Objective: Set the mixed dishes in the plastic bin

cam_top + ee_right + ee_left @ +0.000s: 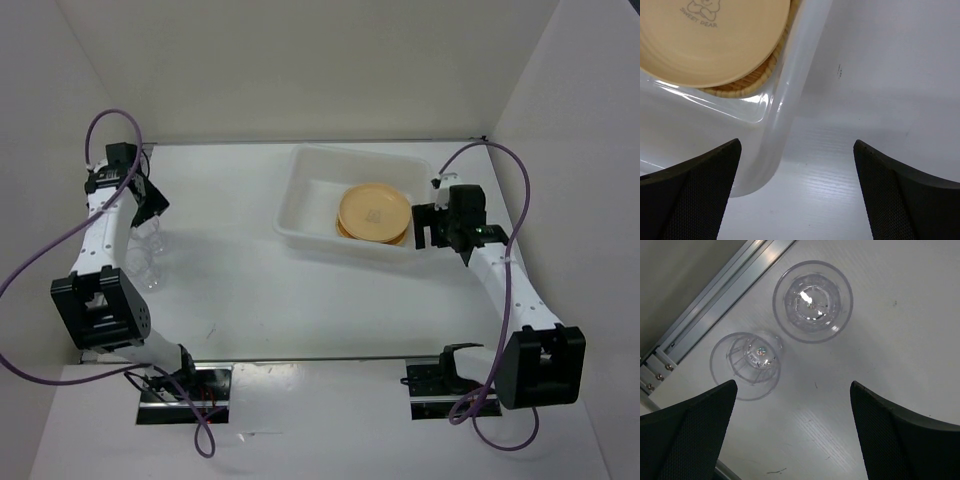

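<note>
"Inside the plastic bin (300, 215), what had landed?" the desk asked.

"A round pale-orange plate (374, 210) lay on top, printed face up. The woven tray (747, 86) showed its edge beneath it, toward the bin's right end. The overhead view hinted at a stack, but I could not tell whether another plate sat between the two."

"And outside it?"

"One clear plastic cup (812, 302) and a second cup (747, 362) stood just beside each other on the counter (250, 290). They were at its far left by the aluminium rail (715, 290), well apart from the bin."

"Where were the arms?"

"The left gripper (793, 385) hung above the cups, its jaws spread wide and holding nothing. Neither cup lay between the fingers. The right gripper (796, 145) hovered over the bin's near right corner, jaws equally wide and also empty."

"So how far along was it?"

"The flat dishes looked done, by my reading. Both cups were left to carry across, and the left arm seemed best placed to take the first one."
</note>
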{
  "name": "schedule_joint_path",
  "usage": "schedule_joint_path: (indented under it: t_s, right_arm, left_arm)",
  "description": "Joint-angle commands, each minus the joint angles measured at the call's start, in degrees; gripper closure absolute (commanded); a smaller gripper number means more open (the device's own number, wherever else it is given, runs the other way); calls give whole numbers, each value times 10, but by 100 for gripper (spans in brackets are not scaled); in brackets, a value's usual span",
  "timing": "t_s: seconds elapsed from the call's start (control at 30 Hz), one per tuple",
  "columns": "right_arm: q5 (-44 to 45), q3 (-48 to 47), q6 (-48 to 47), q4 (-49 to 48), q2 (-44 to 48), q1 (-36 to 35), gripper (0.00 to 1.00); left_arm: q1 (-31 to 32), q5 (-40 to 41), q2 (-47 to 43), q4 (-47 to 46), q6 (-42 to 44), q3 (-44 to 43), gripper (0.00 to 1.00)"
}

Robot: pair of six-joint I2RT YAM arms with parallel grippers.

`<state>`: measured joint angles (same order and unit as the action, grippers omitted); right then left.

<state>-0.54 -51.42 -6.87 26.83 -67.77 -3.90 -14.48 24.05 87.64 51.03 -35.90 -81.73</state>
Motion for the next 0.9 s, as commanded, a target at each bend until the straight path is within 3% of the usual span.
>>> schedule_joint_path:
  t_s: [0.0, 0.2, 0.57, 0.7, 0.8, 0.83, 0.87]
  right_arm:
    - [-17, -3, 14, -29, 8, 13, 3]
    - [-36, -9, 2, -24, -10, 26, 3]
    - [2, -47, -69, 54, -21, 43, 3]
    - [9, -47, -83, 88, -16, 43, 3]
    - [9, -53, -89, 99, -10, 48, 3]
    - [9, -53, -89, 104, -4, 48, 3]
    - [9, -53, -89, 104, -3, 54, 3]
  left_arm:
    - [2, -35, 24, -61, 63, 0, 0]
    - [2, -106, 77, -109, 117, 0, 2]
    - [2, -133, 155, -132, 137, 11, 19]
    - [2, -133, 179, -138, 137, -1, 34]
    - [2, -133, 192, -144, 137, -16, 52]
    - [2, -133, 199, -144, 137, -26, 59]
    - [2, -133, 206, -136, 137, -32, 80]
